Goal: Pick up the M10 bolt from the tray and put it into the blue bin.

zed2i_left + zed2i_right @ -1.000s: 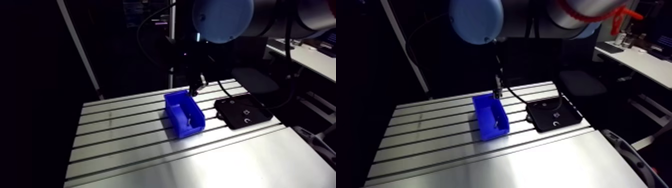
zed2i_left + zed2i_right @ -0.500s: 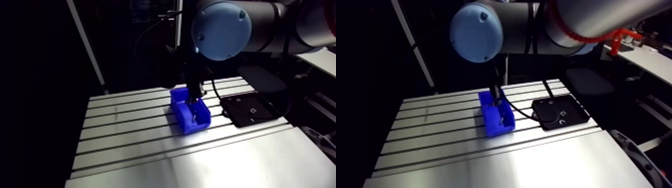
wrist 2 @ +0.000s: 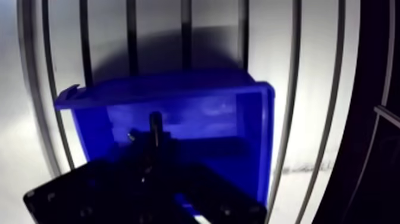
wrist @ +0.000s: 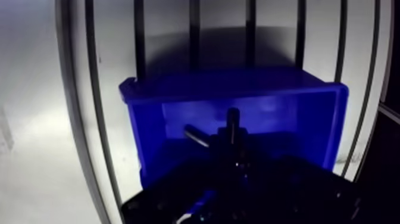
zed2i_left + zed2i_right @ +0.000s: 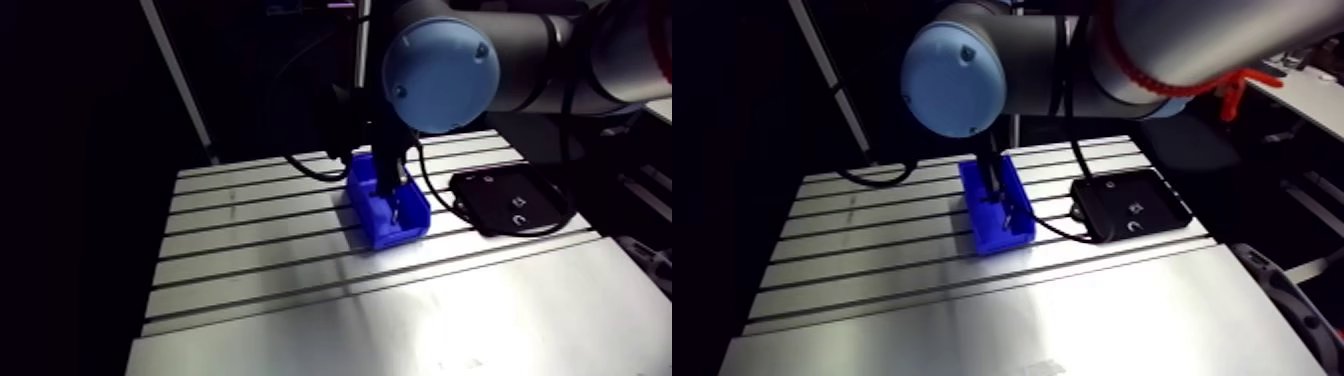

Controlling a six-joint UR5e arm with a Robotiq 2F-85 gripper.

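The blue bin (image 5: pixel 390 212) stands near the middle of the slotted table, open side up. My gripper (image 5: pixel 393 200) reaches down into it, as the arm view shows. In the wrist view the dark fingers (image 4: pixel 229 156) stand close together over the bin's inside (image 4: pixel 280 119). A dark, upright M10 bolt (image 4: pixel 233 122) sticks out beyond their tips. A short grey cylinder (image 4: pixel 194 135) shows beside it, lower in the bin; I cannot tell what it is. The black tray (image 5: pixel 1132 205) lies on the table to the right of the bin.
Bare slotted aluminium table (image 5: pixel 260 260) stretches left of and in front of the bin. A cable runs across the table between the bin and the tray (image 5: pixel 510 200). The table's left edge drops into darkness.
The gripper has come down from above the bin's far rim into the bin. The camera shifted with the arm, so the whole picture has moved.
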